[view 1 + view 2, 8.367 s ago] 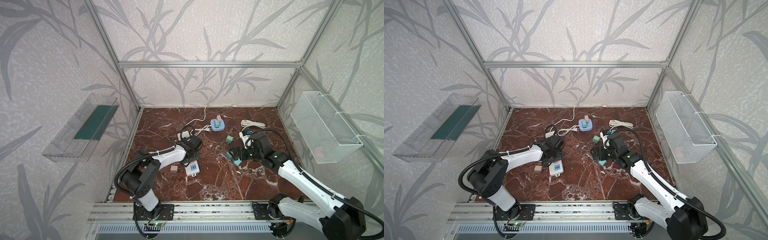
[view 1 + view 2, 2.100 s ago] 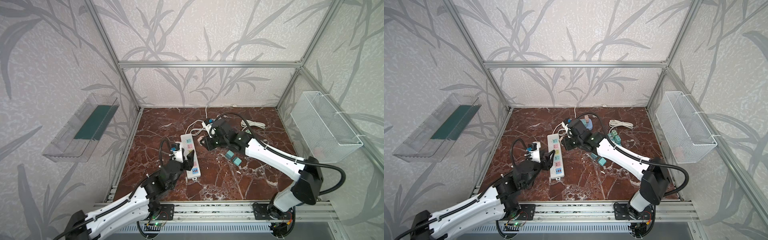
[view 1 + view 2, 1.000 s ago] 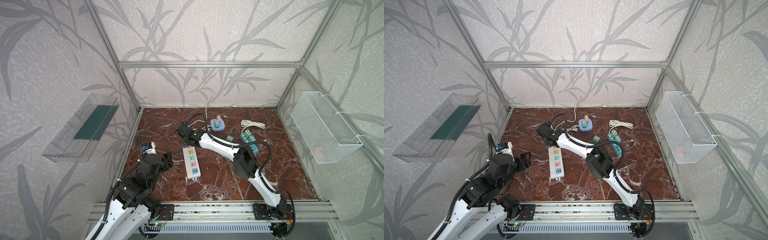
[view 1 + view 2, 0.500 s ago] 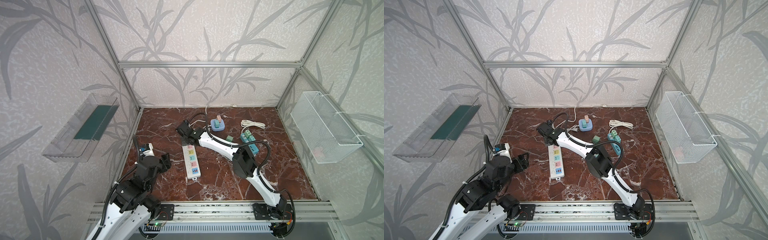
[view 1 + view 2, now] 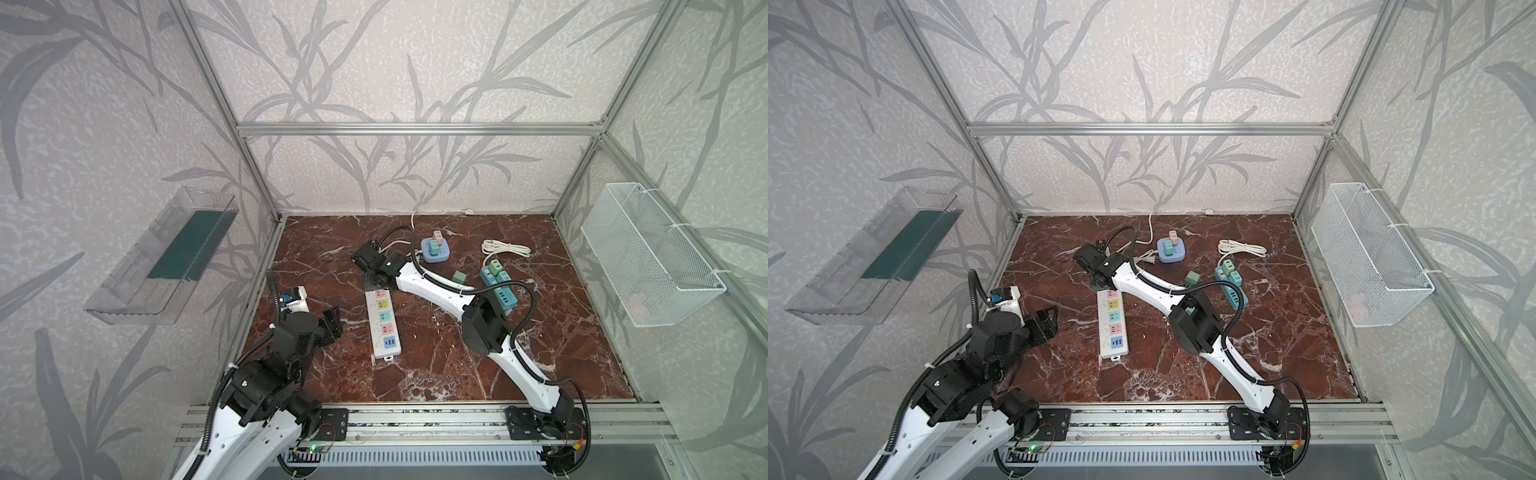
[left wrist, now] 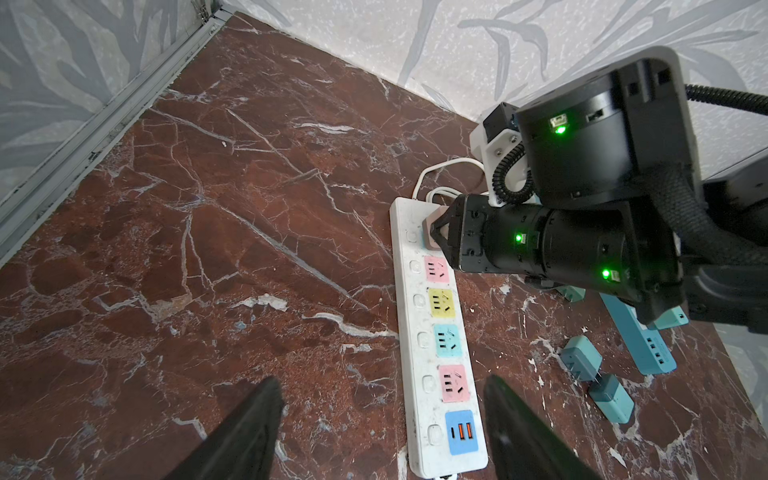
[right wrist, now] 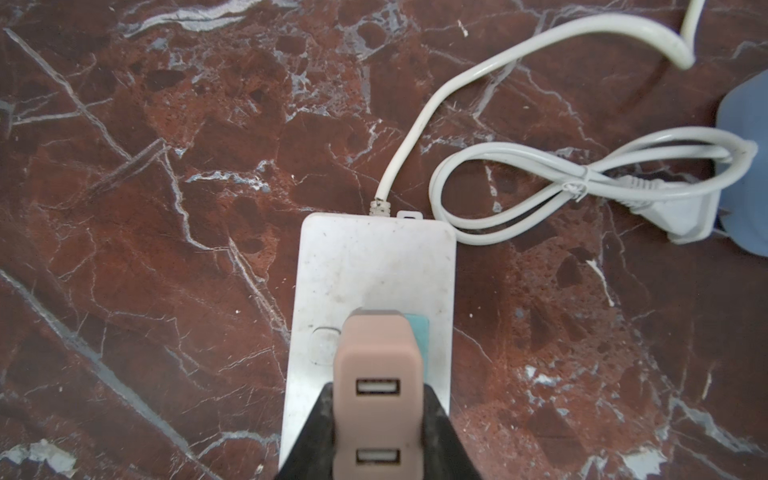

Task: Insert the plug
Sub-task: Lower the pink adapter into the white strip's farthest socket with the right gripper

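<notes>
Right wrist: right gripper (image 7: pixel 379 401) clamped on one pink plug (image 7: pixel 376 345), one strip (image 7: pixel 374 257); left gripper (image 6: pixel 382 386) apart.

Place: robot lab test cell.
Enclosure: aluminium profile frame (image 5: pixel 415 129) around the tabletop (image 5: pixel 540 332), leaf-patterned wall panels (image 5: pixel 415 62) behind it.
Mounting: slotted rail (image 5: pixel 415 419) along the tabletop's near edge, two robot arms (image 5: pixel 432 286) mounted on it.
Fixtures: clear plastic bin (image 5: pixel 166 257) left of the tabletop, white wire basket (image 5: pixel 648 257) right of it.
</notes>
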